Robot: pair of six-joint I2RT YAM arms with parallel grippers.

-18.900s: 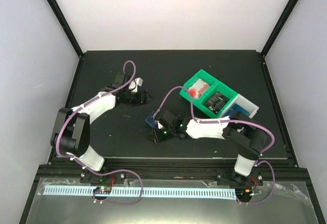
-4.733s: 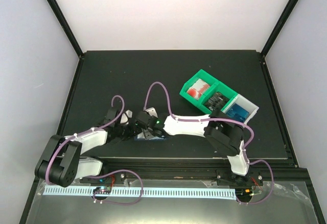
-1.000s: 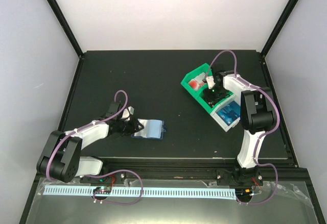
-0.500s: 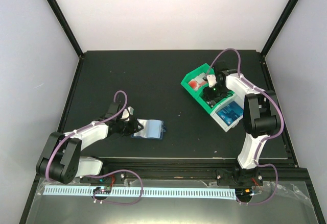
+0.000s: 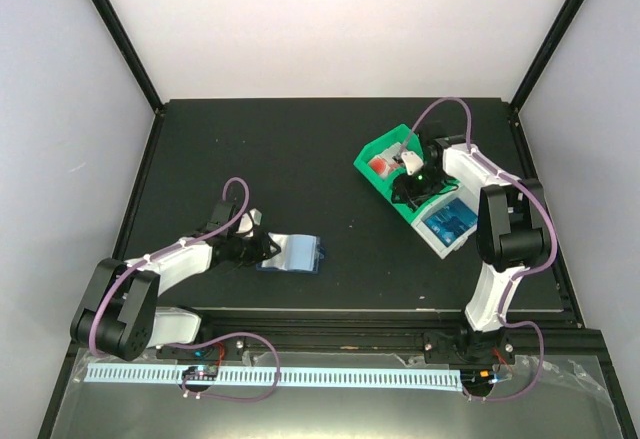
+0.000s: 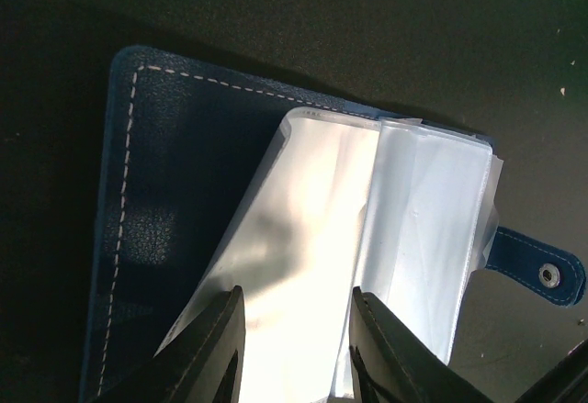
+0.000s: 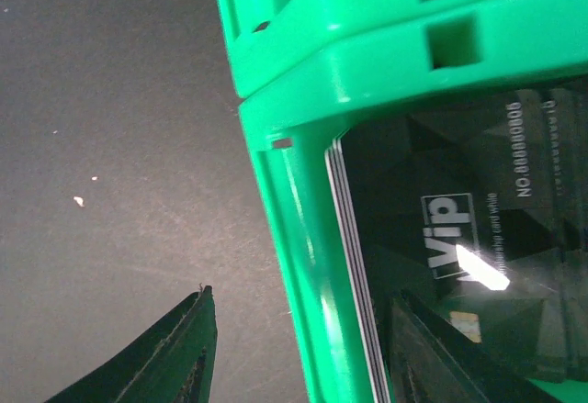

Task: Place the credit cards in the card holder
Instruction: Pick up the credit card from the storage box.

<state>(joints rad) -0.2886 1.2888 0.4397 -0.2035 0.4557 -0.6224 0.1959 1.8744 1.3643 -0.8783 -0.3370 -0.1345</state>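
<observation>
On right of table [image 5: 300, 139], green bin [image 5: 395, 174]: right gripper [image 5: 413, 181] over middle compartment, jaws apart, straddling wall, nothing held; dark VIP cards [image 7: 459, 238] stacked inside. Better: both jaws inside, take top card only. Card holder [image 6: 184, 238] open near left; left gripper [image 6: 294, 348] part-closed on its clear sleeves [image 6: 367, 219].

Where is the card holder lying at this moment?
In the top view the card holder lies open on the table's near-left part, at the left gripper, far from the green bins.
</observation>
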